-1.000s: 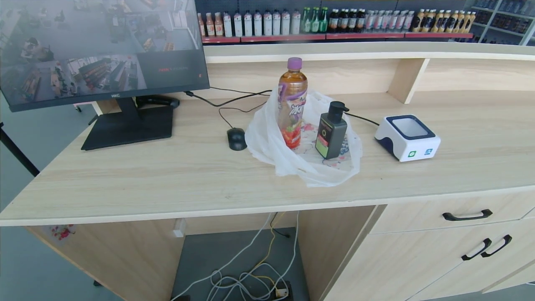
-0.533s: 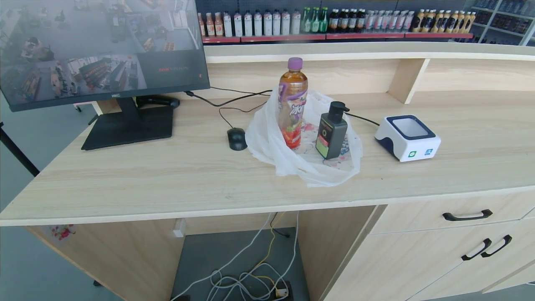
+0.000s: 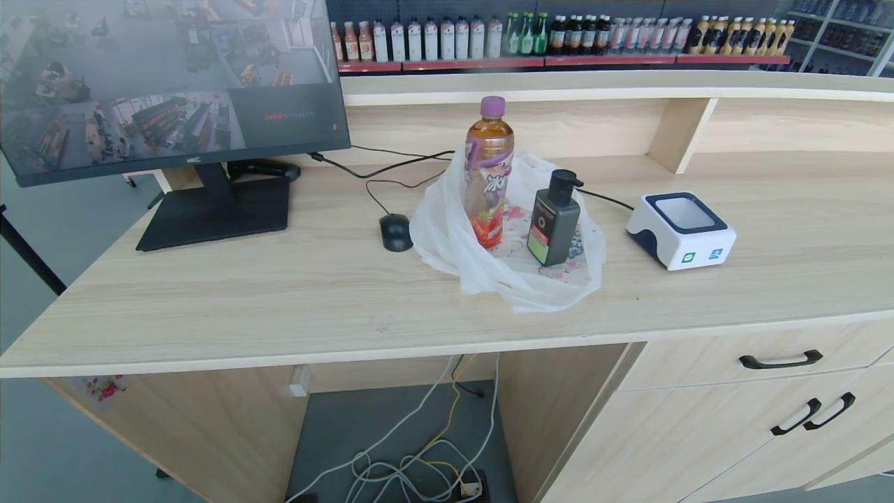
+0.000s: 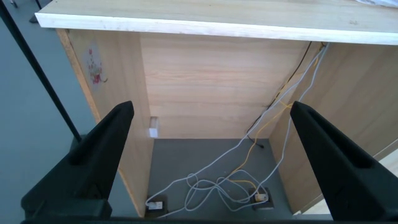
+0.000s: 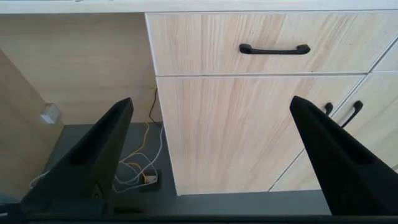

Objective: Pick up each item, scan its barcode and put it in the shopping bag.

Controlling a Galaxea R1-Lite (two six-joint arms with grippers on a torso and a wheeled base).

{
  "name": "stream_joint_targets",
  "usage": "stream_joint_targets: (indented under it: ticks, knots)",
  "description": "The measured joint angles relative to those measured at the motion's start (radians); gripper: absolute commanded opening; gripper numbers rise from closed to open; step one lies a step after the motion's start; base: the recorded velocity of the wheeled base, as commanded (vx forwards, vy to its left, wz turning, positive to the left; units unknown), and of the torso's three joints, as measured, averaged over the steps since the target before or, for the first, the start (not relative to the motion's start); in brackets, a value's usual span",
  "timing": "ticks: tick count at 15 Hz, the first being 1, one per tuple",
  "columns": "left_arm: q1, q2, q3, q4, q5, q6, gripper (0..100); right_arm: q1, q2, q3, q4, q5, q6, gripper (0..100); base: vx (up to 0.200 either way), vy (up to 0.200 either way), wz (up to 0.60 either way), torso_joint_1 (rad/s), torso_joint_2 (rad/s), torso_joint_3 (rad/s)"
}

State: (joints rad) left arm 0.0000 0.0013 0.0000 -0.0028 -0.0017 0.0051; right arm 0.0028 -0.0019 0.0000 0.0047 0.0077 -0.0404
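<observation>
Light wood-grain counter (image 3: 279, 293) fills the middle of the head view, with a red shelf of drink bottles (image 3: 559, 35) along the top edge. Locate the white thin plastic shopping bag (image 3: 454, 251) at centre frame, spread open on the counter. Two items stand upright on it, with the bag's sides rising around them: a tall amber tea bottle with a purple cap (image 3: 489, 168), and just right of it a dark grey pump bottle with a green label (image 3: 554, 223). The white and navy box scanner (image 3: 681, 230) sits near the bag, right of centre. A black mouse (image 3: 396, 232) lies just left of the bag, and a black monitor showing a grid of camera feeds (image 3: 167, 77) occupies the upper left.

Note that both items are well apart from both tools. The left gripper (image 4: 211, 109) faces the open bay under the counter, above loose white and yellow cables (image 4: 230, 180). Its jaws are spread wide and hold nothing. The right gripper (image 5: 211, 102) faces a drawer front with a black handle (image 5: 274, 49), likewise wide apart and unloaded.

Label print on both items is too small to read.
</observation>
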Motion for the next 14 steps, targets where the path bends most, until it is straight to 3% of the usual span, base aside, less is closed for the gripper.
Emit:
stream_joint_targets:
  ticks: [3,14]
  knots:
    - [0.0,0.0,0.0,0.0,0.0,-0.003,100,0.0,-0.001,0.0,0.0,0.0,0.0,100,0.0,0.0,0.0,0.0,0.0,0.0]
    - [0.0,0.0,0.0,0.0,0.0,-0.008,100,0.0,-0.001,0.0,0.0,0.0,0.002,100,0.0,-0.2,0.0,0.006,0.0,0.004]
